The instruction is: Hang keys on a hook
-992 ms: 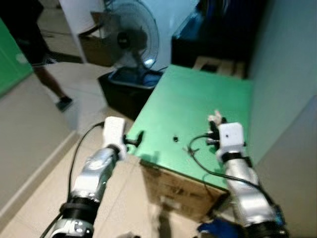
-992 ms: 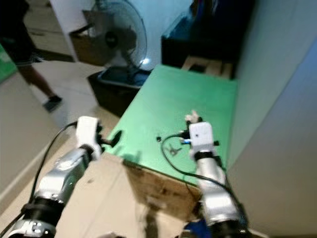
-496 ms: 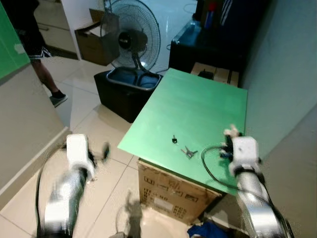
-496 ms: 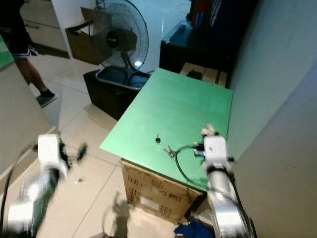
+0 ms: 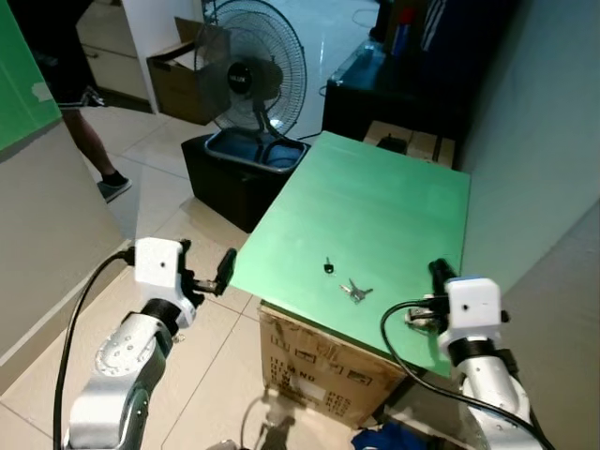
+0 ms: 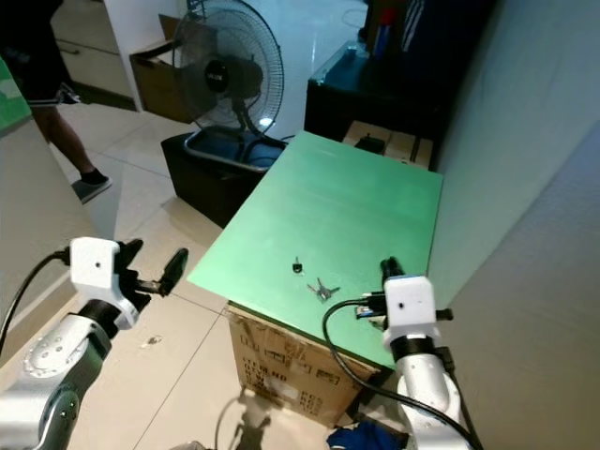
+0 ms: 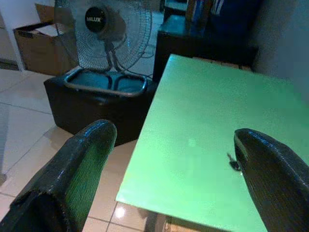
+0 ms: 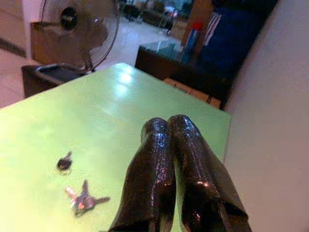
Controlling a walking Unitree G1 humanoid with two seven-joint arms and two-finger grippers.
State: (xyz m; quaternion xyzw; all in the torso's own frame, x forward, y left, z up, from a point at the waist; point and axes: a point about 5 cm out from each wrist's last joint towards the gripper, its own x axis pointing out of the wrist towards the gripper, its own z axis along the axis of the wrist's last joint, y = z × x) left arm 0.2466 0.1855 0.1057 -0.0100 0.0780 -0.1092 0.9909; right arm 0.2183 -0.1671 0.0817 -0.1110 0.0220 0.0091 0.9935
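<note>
The small bunch of silver keys [image 5: 356, 291] lay flat on the green worktop [image 5: 375, 202], near its front edge, with a single dark-headed key [image 5: 327, 266] just beside it, a bit further back and to the left. Nothing was touching either one.

The right end effector [image 5: 437, 272] sat over the front right corner of the worktop, off to the right of the key bunch and apart from it. From the wrist camera its two black fingers [image 8: 159, 169] were pressed together with nothing between them, and the keys [image 8: 83, 199] showed up lower on the green surface beside them. The left end effector [image 5: 223, 269] hung in the air off the worktop's left front edge, over the tiled floor [image 5: 178, 206], fingers spread wide and holding nothing. It was well apart from the keys.

The worktop rested on a brown cardboard box [image 5: 319, 361]. Behind it stood a grey pedestal fan [image 5: 255, 70] on a black box [image 5: 239, 169], and a person's leg and shoe [image 5: 111, 180] were cut off at the upper left.

Hard to make out: how many keys were in the bunch, too small to count. A blue thing [image 5: 389, 439] on the floor by the box was cut off at the bottom, couldn't tell what it was.
</note>
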